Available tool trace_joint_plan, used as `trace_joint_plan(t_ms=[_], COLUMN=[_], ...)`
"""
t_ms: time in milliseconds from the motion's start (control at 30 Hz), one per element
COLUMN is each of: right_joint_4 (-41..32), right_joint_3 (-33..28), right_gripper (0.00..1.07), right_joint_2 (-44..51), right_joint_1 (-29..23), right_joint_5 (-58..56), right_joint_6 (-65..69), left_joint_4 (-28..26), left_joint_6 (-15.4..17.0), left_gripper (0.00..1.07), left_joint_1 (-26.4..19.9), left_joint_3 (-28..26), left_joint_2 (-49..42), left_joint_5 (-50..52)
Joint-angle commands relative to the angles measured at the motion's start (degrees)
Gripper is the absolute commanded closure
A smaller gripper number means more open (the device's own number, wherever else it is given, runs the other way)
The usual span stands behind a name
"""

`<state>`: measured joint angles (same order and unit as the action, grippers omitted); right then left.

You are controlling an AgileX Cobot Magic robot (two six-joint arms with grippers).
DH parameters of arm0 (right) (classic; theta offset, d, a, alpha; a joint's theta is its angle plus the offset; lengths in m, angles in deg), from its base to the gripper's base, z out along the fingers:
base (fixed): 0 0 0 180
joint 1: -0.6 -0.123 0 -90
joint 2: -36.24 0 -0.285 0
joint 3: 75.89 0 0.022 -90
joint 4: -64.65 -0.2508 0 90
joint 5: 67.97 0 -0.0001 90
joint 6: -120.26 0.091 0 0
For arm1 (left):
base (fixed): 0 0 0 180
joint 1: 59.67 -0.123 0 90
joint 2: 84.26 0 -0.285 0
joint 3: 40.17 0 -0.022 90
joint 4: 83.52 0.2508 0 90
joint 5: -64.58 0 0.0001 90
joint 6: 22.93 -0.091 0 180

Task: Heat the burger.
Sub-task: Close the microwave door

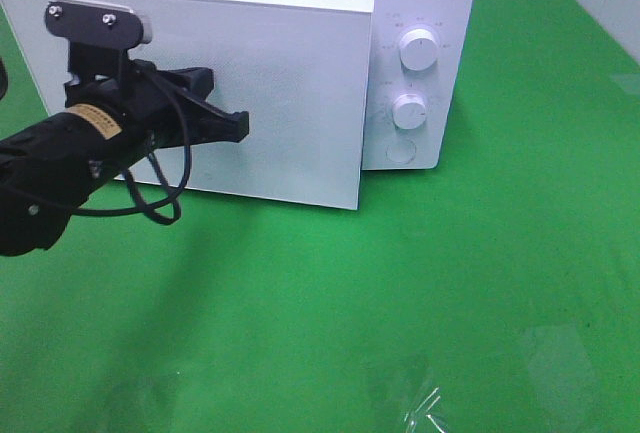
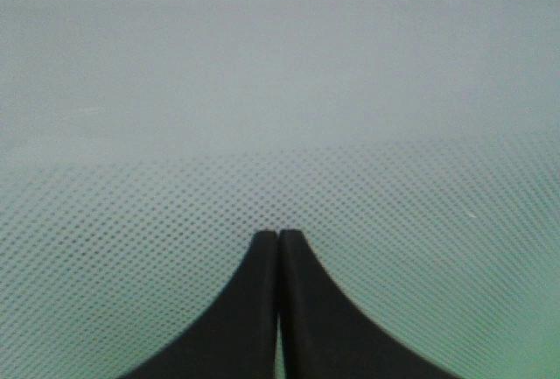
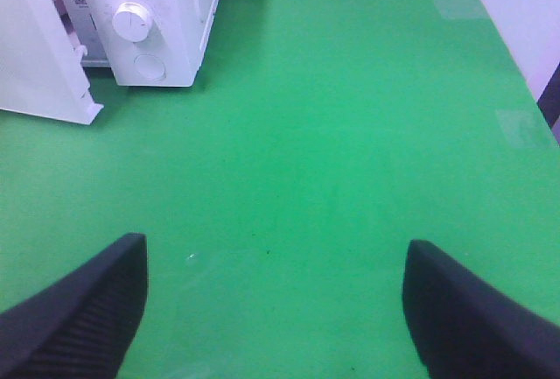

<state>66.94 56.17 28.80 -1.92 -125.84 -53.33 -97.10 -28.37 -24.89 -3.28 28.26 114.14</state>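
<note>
Left gripper (image 1: 238,125) has its two black jaws pressed together with nothing between them, and its blunt tip rests flat against the microwave's door (image 1: 290,73), a little right of the door's middle. Right gripper (image 3: 276,255) hangs wide apart and empty over the bare green table (image 1: 420,303), right of and nearer than the oven.

The burger appears in no view. My guess is that it sits inside the microwave (image 1: 430,3) behind the door, but the frames cannot confirm that.

The door stands ajar, its right edge swung out from the body beside the control panel, so the step in hand looks like pushing it shut. To do that well, the push should go squarely into the panel and follow the arc of the hinge on the far left. A contact closer to the free right edge would give more leverage and help the latch catch. The light oven may slide on the cloth, so pressure should build slowly.

The door is a smooth, flat white slab. Up close it shows a fine dotted mesh under a glossy face. Two round ribbed knobs, the upper knob (image 1: 417,50) and the lower knob (image 1: 409,110), sit above a round button (image 1: 400,150). The table covering is matte green.
</note>
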Motion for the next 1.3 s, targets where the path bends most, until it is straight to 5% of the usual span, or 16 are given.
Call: trace_joint_plan(t_ms=[33, 367, 500, 567, 733, 1033, 1167, 1200, 1233, 1267, 1300], right_joint_4=[-0.1, -0.1, -0.1, -0.1, -0.1, -0.1, -0.1, -0.1, -0.1, -0.1, -0.1], right_joint_3=[-0.3, -0.3, -0.3, -0.3, -0.3, -0.3, -0.3, -0.3, -0.3, -0.3, -0.3], right_gripper=[0.31, 0.31, 0.31, 0.31, 0.31, 0.31, 0.31, 0.31, 0.31, 0.31, 0.31], right_joint_2=[1.4, 1.4, 1.4, 1.4, 1.4, 1.4, 1.4, 1.4, 1.4, 1.4, 1.4], right_joint_1=[0.3, 0.3, 0.3, 0.3, 0.3, 0.3, 0.3, 0.3, 0.3, 0.3, 0.3], right_joint_5=[0.6, 0.6, 0.6, 0.6, 0.6, 0.6, 0.6, 0.6, 0.6, 0.6, 0.6], right_joint_6=[-0.5, -0.5, -0.5, -0.5, -0.5, -0.5, -0.5, -0.5, -0.5, -0.5, -0.5], left_joint_4=[-1.3, -2.1, -3.6, -8.5, -8.1, -8.4, -8.4, -8.4, -8.4, -8.4, -8.4], left_joint_6=[-0.5, -0.6, -3.3, -6.5, -6.8, -6.6, -6.6, -6.6, -6.6, -6.5, -6.5], left_gripper=[1.07, 1.07, 1.07, 1.07, 1.07, 1.06, 0.98, 0.86, 0.86, 0.68, 0.68], left_joint_1=[0.9, 0.9, 0.9, 0.9, 1.0, 6.8, 8.3, 8.9, 8.9, 9.5, 9.5], left_joint_3=[-6.5, -16.9, -20.5, -22.9, -22.9, -22.9, -22.9, -22.9, -22.9, -22.9, -22.9], left_joint_2=[2.8, 7.8, 9.8, 10.9, 10.8, 6.6, 5.3, 4.4, 4.4, 3.6, 3.6], left_joint_5=[-2.6, -6.7, -7.8, -8.3, -9.6, -29.5, -35.1, -40.2, -40.2, -46.1, -46.1])
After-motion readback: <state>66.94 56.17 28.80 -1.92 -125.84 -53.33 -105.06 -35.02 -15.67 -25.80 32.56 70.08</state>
